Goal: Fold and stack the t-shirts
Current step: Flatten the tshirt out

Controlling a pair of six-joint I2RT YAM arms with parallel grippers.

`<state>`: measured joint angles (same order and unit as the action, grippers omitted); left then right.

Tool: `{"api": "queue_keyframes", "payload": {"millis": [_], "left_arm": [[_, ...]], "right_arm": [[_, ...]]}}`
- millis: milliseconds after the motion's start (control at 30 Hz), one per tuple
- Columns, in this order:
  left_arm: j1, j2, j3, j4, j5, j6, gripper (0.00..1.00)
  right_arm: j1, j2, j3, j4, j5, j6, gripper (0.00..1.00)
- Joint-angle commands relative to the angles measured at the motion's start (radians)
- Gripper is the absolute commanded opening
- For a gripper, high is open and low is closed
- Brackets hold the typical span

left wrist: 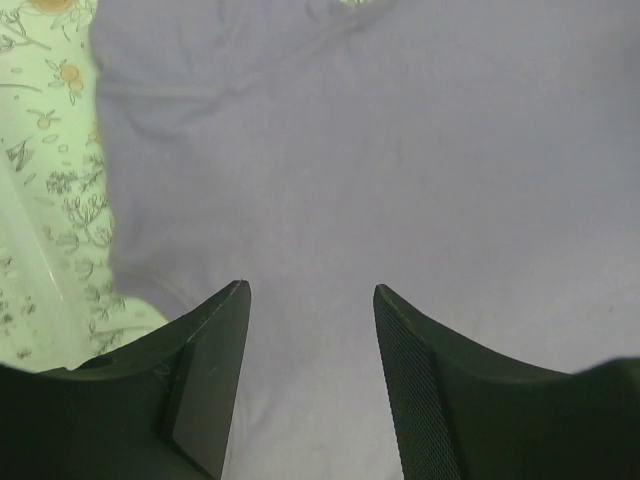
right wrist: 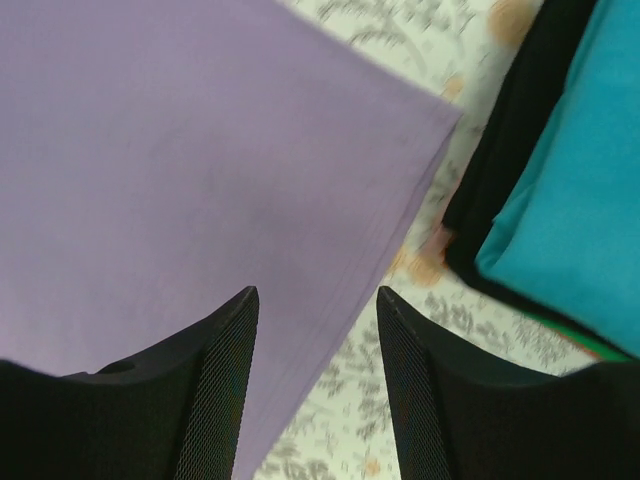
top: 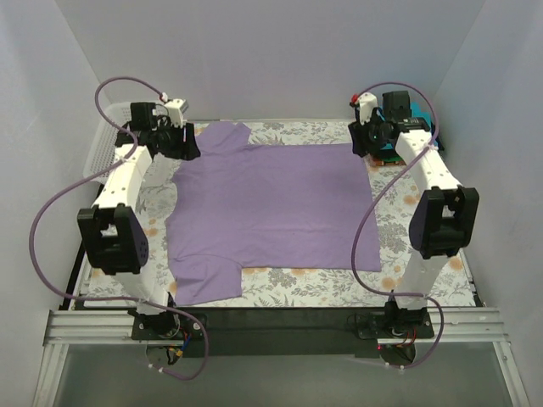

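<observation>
Just past the arm bases [top: 165, 322], the purple t-shirt [top: 271, 208] lies flat on the flowered cloth [top: 339, 284]. The left gripper [left wrist: 310, 290] and right gripper [right wrist: 317, 292] hang over its far corners, jaws apart and empty. I'd pinch both corners evenly, then fold.

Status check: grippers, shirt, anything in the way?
Left gripper open, right gripper open, both empty. Purple t-shirt spread flat, unfolded; grippers over its far corners. Folded teal t-shirt beside the right corner, not touching.
</observation>
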<state>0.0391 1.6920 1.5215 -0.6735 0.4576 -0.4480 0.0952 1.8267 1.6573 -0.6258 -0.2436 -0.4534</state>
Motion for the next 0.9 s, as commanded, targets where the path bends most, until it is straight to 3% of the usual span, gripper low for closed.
{"api": "queue_keyframes", "payload": {"millis": [0, 133, 333, 567, 867], "left_arm": [[-0.004, 0.13, 0.162, 0.124, 0.012, -0.165, 0.52], [-0.005, 0.274, 0.277, 0.172, -0.036, -0.234, 0.54], [-0.01, 0.422, 0.359, 0.202, -0.077, -0.274, 0.55], [-0.018, 0.46, 0.335, 0.235, -0.097, -0.271, 0.56], [-0.019, 0.489, 0.33, 0.256, -0.106, -0.273, 0.56]], "right_arm": [[0.0, 0.129, 0.154, 0.159, 0.061, 0.204, 0.58], [0.0, 0.278, 0.258, 0.195, 0.121, 0.255, 0.57], [0.003, 0.378, 0.245, 0.374, 0.23, 0.294, 0.56], [0.011, 0.439, 0.216, 0.497, 0.369, 0.298, 0.57], [0.009, 0.517, 0.265, 0.505, 0.337, 0.352, 0.52]]}}
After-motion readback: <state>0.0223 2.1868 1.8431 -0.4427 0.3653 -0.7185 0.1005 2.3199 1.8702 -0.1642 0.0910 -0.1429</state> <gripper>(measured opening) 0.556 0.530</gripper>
